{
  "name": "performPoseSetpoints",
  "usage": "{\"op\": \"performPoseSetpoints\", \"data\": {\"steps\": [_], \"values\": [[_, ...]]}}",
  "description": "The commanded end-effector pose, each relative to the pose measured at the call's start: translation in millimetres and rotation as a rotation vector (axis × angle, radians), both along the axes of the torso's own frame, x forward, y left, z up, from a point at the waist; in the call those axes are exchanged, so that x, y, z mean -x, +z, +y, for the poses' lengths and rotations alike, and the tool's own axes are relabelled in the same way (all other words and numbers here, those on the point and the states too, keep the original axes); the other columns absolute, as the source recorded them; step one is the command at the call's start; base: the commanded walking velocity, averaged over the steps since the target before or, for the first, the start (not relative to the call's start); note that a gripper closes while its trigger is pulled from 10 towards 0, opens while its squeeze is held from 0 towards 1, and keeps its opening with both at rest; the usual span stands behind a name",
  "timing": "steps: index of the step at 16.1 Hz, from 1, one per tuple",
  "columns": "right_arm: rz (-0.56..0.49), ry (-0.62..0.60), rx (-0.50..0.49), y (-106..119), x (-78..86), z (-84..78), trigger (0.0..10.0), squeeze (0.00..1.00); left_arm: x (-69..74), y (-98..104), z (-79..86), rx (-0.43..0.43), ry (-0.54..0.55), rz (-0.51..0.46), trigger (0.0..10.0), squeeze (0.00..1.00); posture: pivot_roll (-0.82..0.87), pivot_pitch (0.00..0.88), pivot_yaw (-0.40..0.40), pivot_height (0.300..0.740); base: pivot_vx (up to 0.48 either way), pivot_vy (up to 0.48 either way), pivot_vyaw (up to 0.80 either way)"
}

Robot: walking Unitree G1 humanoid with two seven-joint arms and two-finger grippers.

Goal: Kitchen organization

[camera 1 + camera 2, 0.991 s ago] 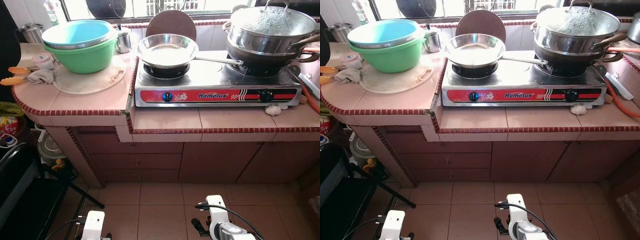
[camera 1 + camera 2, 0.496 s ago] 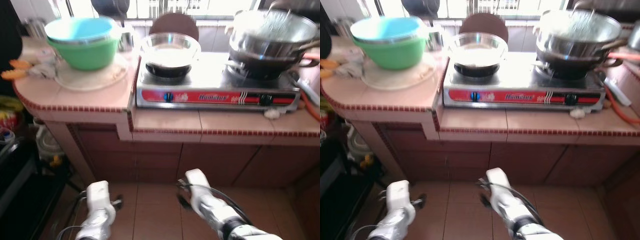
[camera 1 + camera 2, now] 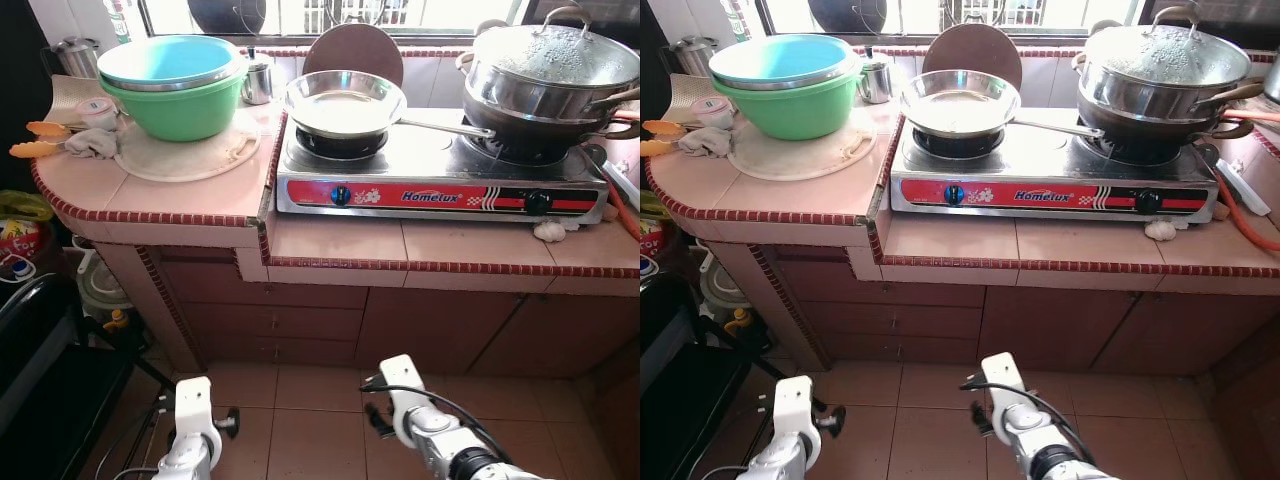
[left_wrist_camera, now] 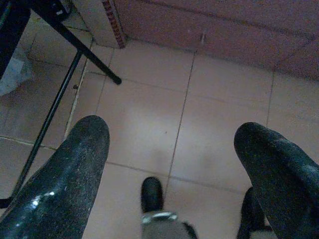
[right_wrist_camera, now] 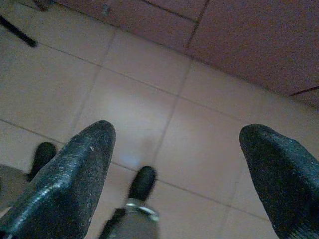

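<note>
left gripper: fingers spread, empty, over floor | right gripper: fingers spread, empty | pan on stove, desk rear

Frying pan: polished metal, glossy. Stacked pots: shiny steel. Stove: brushed metal, glossy red strip. Bowls: smooth plastic. Tabletop: matt pink tile. Rag: cloth. Floor: smooth tile.

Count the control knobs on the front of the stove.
2: a blue knob under the frying pan, and a black knob under the stacked pots.
</note>
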State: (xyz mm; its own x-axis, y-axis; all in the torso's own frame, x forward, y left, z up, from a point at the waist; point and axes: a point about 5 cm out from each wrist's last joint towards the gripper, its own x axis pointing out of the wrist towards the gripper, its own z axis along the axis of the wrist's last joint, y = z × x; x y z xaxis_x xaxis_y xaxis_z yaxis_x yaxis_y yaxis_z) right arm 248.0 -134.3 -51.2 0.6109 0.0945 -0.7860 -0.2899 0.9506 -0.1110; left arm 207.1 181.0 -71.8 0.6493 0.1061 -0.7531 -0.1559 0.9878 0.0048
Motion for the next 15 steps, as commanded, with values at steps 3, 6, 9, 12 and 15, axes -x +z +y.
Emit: {"op": "performPoseSetpoints", "data": {"steps": [3, 6, 9, 12, 15], "values": [[-0.003, -0.118, -0.104, 6, -8.1, -16.3, 10.0, 0.00, 0.6, 2, 7.3, 0.014, -0.043, -0.046, 10.0, 0.00, -0.01, 0.000, -0.007, 0.740, 0.000, 0.000, 0.00], [-0.057, -0.162, -0.225, 16, -17.3, -31.4, 10.0, 0.00, -12.2, 20, 18.8, 0.063, -0.052, -0.264, 10.0, 0.00, -0.01, 0.000, -0.005, 0.740, 0.000, 0.000, 0.00], [-0.166, -0.136, -0.338, 35, -36.4, -32.1, 10.0, 0.00, -18.0, 49, 28.0, 0.000, -0.114, -0.485, 10.0, 0.00, -0.02, 0.000, -0.014, 0.740, 0.000, 0.000, 0.00], [-0.291, -0.056, -0.323, 53, -47.2, -36.8, 10.0, 0.00, -3.3, 68, 25.5, -0.069, -0.149, -0.587, 10.0, 0.00, -0.03, 0.000, -0.012, 0.740, 0.000, 0.000, 0.00], [-0.438, -0.058, -0.349, 77, -49.1, -48.6, 10.0, 0.00, 18.9, 92, 20.3, -0.133, -0.124, -0.692, 10.0, 0.00, -0.03, 0.016, -0.009, 0.740, 0.000, 0.000, 0.00]]}}
